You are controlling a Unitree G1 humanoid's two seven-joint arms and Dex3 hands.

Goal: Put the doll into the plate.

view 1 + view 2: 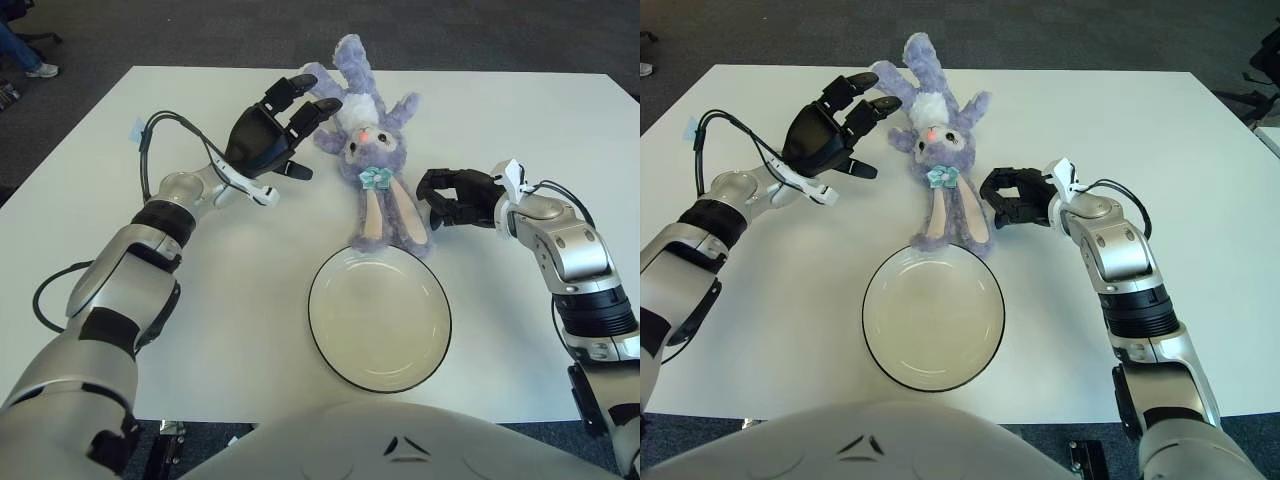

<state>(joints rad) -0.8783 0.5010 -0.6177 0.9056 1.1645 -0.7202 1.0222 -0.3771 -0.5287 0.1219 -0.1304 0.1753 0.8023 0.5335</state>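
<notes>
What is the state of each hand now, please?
Left hand: open, fingers spread beside the doll, holding nothing.
Right hand: fingers curled, holding nothing, just right of the doll.

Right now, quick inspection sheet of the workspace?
Surface: white table, bare around the items.
Job's things: purple bunny doll lying beyond the plate, its long ears reaching the rim; plate empty.
Clutter: nothing seen.
Hands: left hand open, fingers spread at the doll's left side; right hand curled, holding nothing, right of the doll.
Cables: black cable looped at the left wrist.
Surroundings: dark carpet.
</notes>
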